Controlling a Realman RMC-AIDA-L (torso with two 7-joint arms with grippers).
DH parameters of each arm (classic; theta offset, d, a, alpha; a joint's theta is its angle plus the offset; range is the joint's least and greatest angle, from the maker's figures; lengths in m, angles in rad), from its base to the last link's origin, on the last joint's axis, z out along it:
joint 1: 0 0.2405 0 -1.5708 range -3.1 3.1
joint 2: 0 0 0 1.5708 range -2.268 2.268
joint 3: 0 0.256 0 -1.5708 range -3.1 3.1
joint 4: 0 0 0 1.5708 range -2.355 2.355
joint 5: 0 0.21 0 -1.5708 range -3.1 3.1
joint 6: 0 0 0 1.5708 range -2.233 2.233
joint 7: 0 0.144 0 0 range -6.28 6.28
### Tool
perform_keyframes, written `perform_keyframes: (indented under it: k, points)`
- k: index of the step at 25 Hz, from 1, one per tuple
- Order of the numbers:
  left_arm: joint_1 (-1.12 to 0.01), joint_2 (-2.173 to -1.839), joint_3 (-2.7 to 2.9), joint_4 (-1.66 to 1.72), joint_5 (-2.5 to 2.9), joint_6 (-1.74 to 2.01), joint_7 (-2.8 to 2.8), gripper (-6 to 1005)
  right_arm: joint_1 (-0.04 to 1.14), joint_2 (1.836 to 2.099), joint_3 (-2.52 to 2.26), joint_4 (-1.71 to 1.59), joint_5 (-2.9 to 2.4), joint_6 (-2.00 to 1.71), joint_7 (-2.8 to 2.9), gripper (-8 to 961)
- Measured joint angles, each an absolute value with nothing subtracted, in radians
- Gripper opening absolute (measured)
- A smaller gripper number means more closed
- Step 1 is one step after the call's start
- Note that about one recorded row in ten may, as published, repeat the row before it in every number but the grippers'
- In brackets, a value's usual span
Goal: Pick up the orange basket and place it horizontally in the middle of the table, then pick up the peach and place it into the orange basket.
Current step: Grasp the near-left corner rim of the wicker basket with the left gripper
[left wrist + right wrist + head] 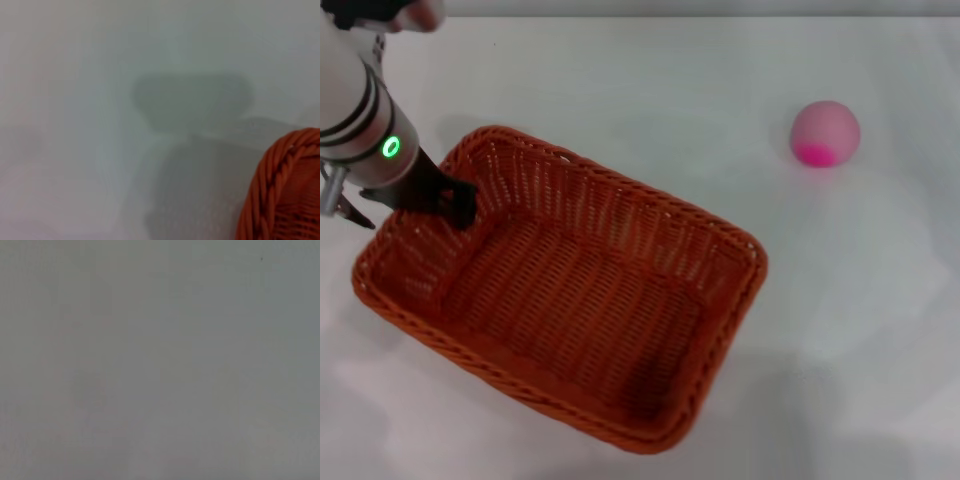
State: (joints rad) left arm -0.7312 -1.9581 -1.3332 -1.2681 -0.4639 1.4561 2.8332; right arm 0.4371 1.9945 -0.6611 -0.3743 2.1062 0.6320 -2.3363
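Observation:
The orange basket (570, 300) lies on the white table (650, 80) left of centre. It is turned at a slant, its long side running from upper left to lower right. My left gripper (445, 200) is down at the braided rim of the basket's far-left end, with a dark part reaching just inside the wall. A corner of that rim (280, 190) shows in the left wrist view over bare table. The pink peach (825, 132) rests on the table at the upper right, well apart from the basket. The right gripper is out of view.
My left arm (365, 120), with a green light on it, comes in from the upper left corner. The right wrist view shows only a plain grey surface.

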Motion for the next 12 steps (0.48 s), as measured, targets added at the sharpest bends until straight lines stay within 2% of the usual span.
perform_keyframes:
  k: [3, 6, 12]
  points:
    - [-0.735, -1.964, -1.314, -1.272, -0.486, 1.48, 2.833, 381, 0.437, 1.994, -0.661, -0.374, 2.106, 0.635, -2.336, 405]
    - [-0.734, -1.979, -1.306, -1.301, -0.497, 1.506, 2.833, 328, 0.437, 1.994, -0.661, -0.374, 2.106, 0.639, -2.336, 405]
    - [-0.676, -1.983, -1.326, -1.408, -0.52, 1.518, 2.833, 259, 0.437, 1.994, -0.662, -0.374, 2.106, 0.641, -2.336, 405]
